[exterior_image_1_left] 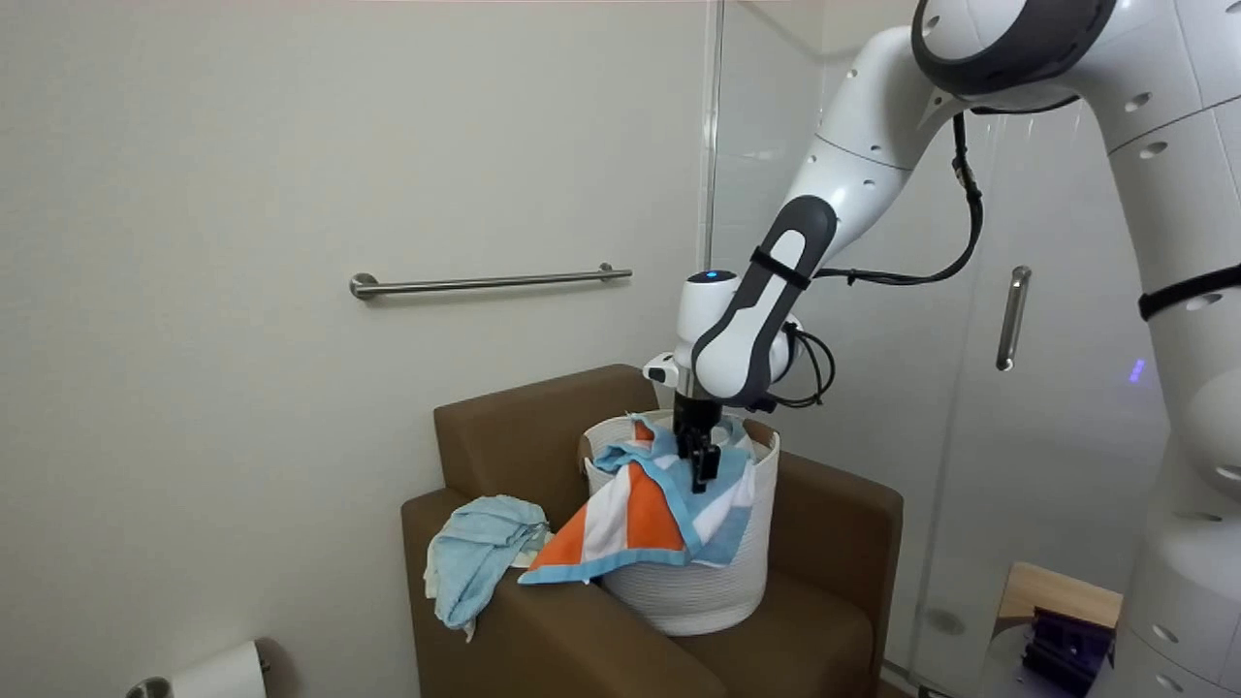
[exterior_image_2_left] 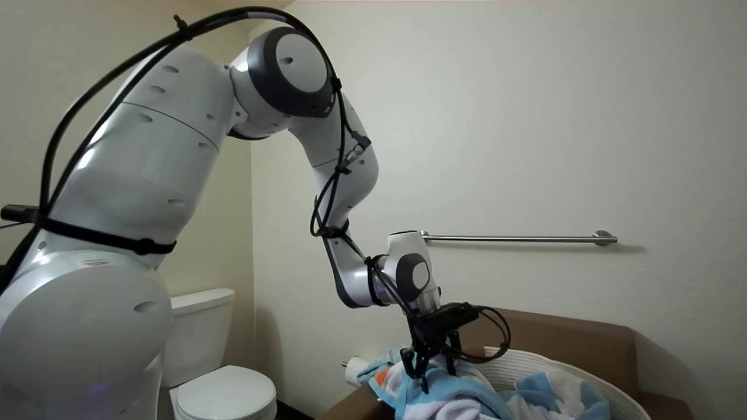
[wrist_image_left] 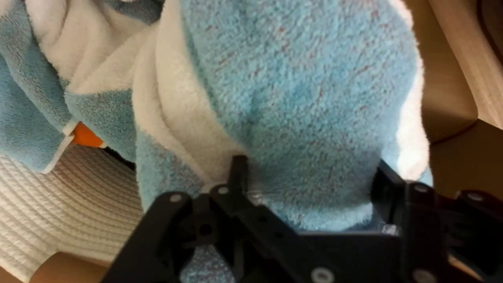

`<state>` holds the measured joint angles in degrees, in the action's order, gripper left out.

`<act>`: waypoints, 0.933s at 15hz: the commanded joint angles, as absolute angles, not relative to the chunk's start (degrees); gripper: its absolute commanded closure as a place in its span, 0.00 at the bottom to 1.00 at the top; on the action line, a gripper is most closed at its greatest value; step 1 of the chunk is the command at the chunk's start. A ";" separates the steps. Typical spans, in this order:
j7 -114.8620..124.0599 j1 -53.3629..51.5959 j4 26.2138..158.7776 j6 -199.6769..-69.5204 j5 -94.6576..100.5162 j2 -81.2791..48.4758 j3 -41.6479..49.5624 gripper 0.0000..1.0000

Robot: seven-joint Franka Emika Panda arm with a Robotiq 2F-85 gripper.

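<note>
The black jointed fingers (wrist_image_left: 239,175) stand wide apart, astride a thick, pale-blue fold of the plush blue, white and orange striped towel (exterior_image_1_left: 652,514), which drapes over the rim of the white coiled-rope basket (exterior_image_1_left: 693,596) on the brown upholstered armchair (exterior_image_1_left: 824,543). The step in hand reads as a pinch on that fold, so the squeeze should come slowly and evenly, keeping the fold centred and letting the pile bunch rather than slip out past the tips. In the wrist view the basket's wall shows at nine o'clock from the fingers; steer the tips clear of it so that only cloth is caught. A shallow bite on such soft material would likely slide off, so both tips want to sit deep beside the fold. In an exterior view the towel's striped corner spreads out at eight o'clock from the fingers, with a crumpled light-blue cloth (exterior_image_1_left: 485,553) beyond it on the armchair's arm; that corner's weight could twist the pinch, so take the fold squarely.
</note>
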<state>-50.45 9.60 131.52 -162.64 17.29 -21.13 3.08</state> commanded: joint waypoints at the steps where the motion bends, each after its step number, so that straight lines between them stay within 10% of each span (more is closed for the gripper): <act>1: -50.64 10.31 127.97 -160.33 17.55 -23.96 3.26 0.55; 6: -50.39 10.34 126.45 -159.53 17.67 -24.46 3.41 0.83; 14: -53.82 14.46 128.27 -158.05 13.10 -18.48 0.78 0.92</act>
<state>-50.42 10.99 127.19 -160.09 16.25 -22.73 2.81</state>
